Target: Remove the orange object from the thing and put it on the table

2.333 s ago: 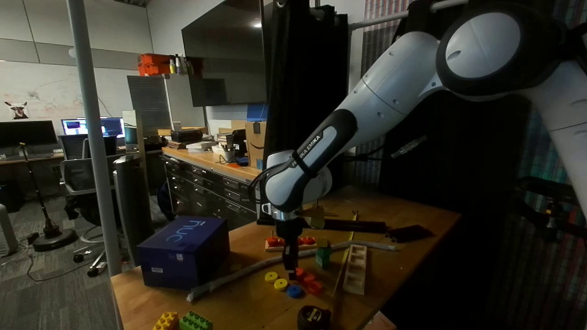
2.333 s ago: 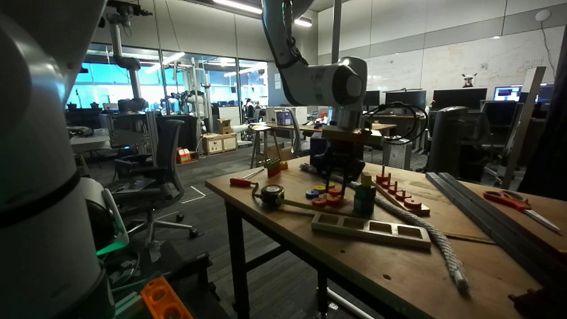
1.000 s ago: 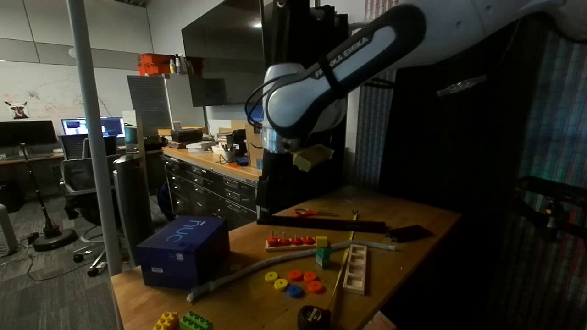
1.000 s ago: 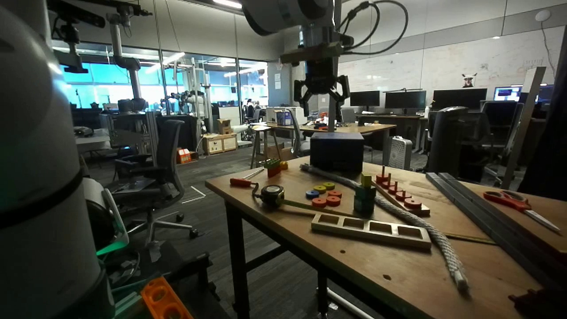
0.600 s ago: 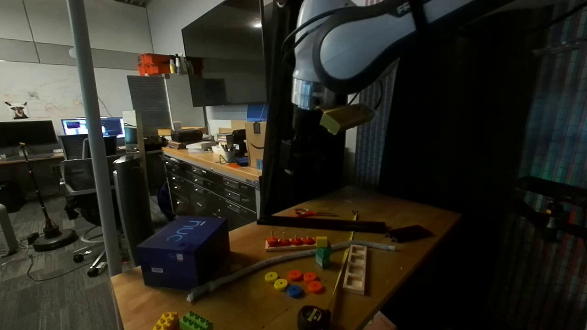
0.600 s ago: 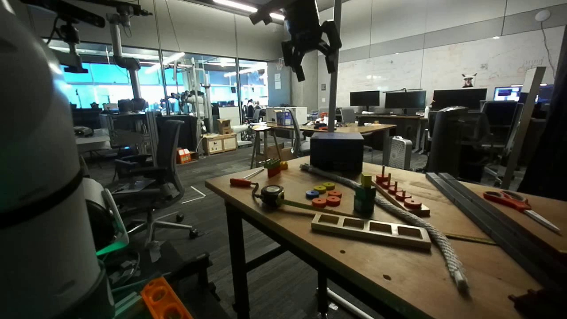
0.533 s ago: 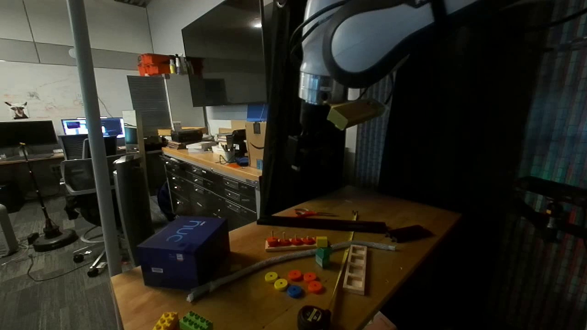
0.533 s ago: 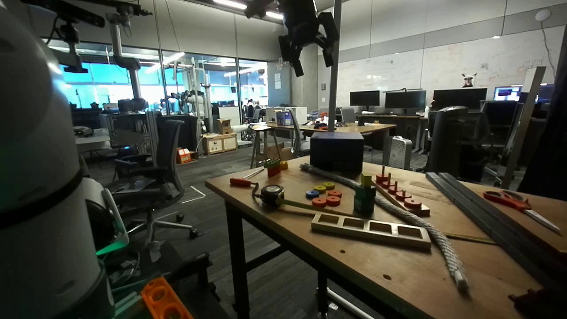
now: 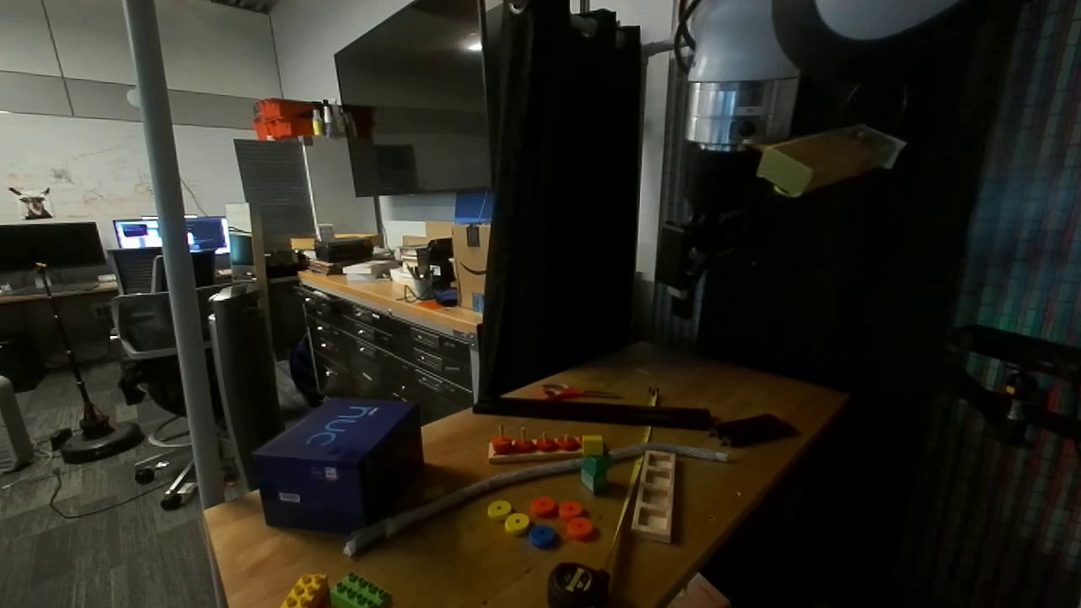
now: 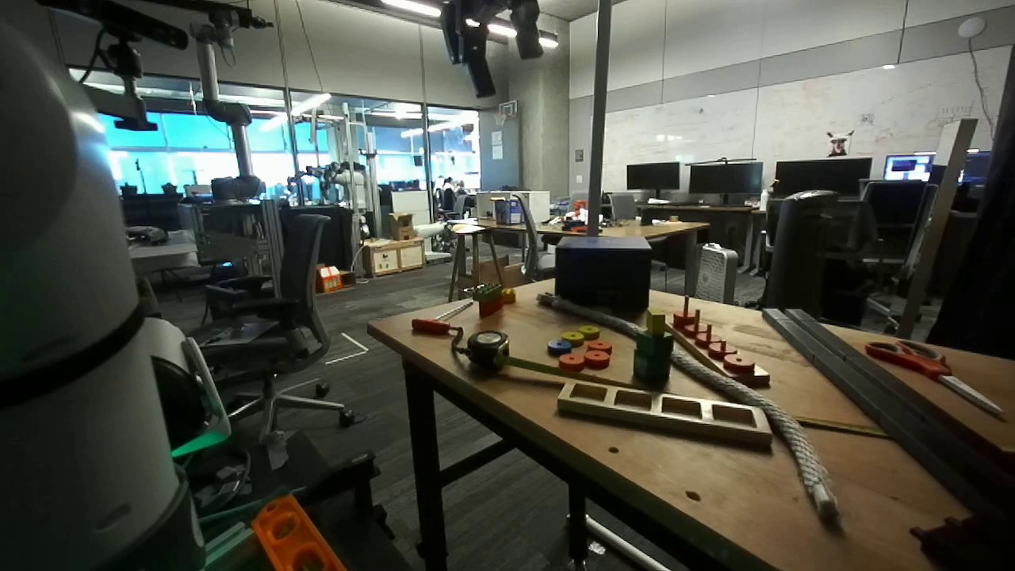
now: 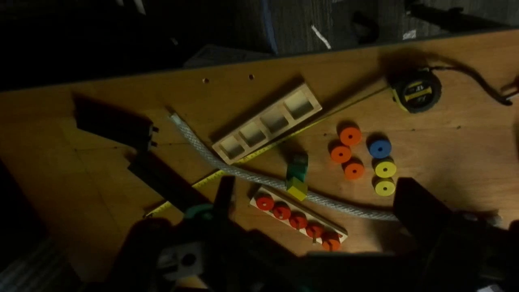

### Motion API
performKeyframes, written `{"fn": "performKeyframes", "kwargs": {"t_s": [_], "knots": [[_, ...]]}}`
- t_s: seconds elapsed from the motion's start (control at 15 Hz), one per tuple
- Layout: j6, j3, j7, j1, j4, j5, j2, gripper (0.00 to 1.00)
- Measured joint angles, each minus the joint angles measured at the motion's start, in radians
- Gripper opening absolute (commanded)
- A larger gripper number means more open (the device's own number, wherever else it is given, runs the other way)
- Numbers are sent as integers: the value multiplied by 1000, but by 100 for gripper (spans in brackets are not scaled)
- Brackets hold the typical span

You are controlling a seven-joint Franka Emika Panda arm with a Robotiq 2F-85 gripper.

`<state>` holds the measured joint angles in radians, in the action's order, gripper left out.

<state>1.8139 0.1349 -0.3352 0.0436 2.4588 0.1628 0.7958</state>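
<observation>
Three orange discs with centre holes lie flat and loose on the wooden table, seen in all views. Which of them is the orange object I cannot tell. The thing, a low narrow bar with pegs of rising height, carries several red-orange discs stacked on its pegs. My gripper hangs high above the table and away from all discs. In the wrist view its dark fingers stand wide apart with nothing held between them; the bar and discs seen in that gap are far below.
Beside the orange discs lie a blue disc and two yellow discs. A green stack with a yellow block, a rope, a slotted wooden tray, a tape measure, a blue box and scissors occupy the table.
From low at the loose orange discs, my gripper has risen well clear of the table and drawn back towards the robot's base. The discs have stayed on the table.
</observation>
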Motion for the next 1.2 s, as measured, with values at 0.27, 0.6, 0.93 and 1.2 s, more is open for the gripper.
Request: {"fn": "performKeyframes", "kwargs": {"t_s": [0.27,0.6,0.93,1.2], "knots": [[-51,-70,167,21,45,-97,41,100],[-85,-105,254,30,65,-142,49,100],[-85,-102,254,29,65,-142,45,100],[-85,-102,254,29,65,-142,45,100]]}}
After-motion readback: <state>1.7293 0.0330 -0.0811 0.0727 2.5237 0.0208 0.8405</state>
